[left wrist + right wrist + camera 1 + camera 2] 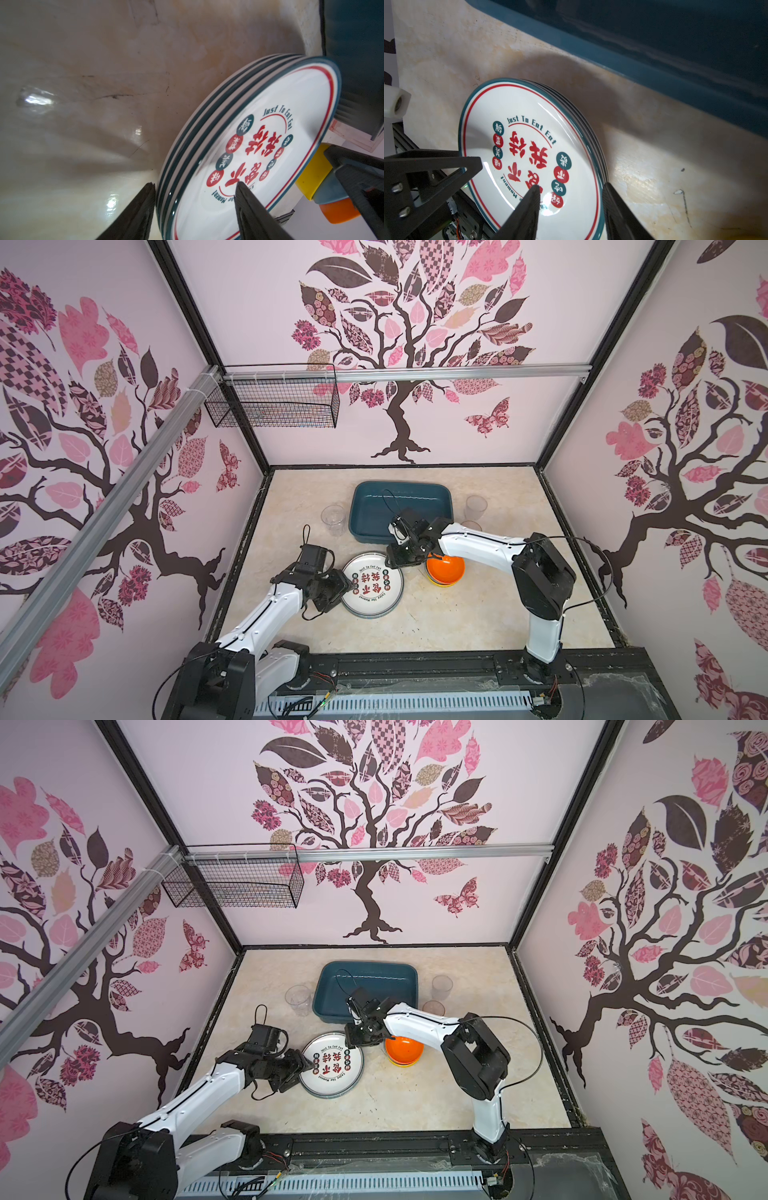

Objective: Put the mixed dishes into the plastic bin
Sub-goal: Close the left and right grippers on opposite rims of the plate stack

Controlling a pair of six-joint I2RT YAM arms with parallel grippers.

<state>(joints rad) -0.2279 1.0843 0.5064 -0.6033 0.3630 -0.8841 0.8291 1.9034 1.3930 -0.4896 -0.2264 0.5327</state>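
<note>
You have the stack of plates [372, 585] lying in the middle of the table [478, 622], not yet in the plastic bin [401, 506], which sits just beyond it toward the far side. Your left tool [344, 587] reaches the stack at its left edge and your right tool [388, 563] at its far right edge, so both arms meet the same stack from opposite sides. In the left wrist view the left tool [195, 185] has its jaws parted astride the rim. One finger [141, 207] sits low beside the edge of the lowest plate, and the other hangs over the printed face of the top plate. In the right wrist view the right tool [571, 187] stands the same way, with one finger [527, 207] over the red characters and the other at the rim, well above the table. You cannot tell from any view whether either tool is actually pinching the plates or only bracketing them. Just right of the stack, under the right tool's wrist, sit the nested bowls [446, 568], orange on top with yellow and blue showing beneath. A clear cup [333, 519] stands upright left of the bin and another [476, 507] stands right of it. Nearer you, a pinkish cup [471, 526] shows partly behind the right arm [482, 543].
</note>
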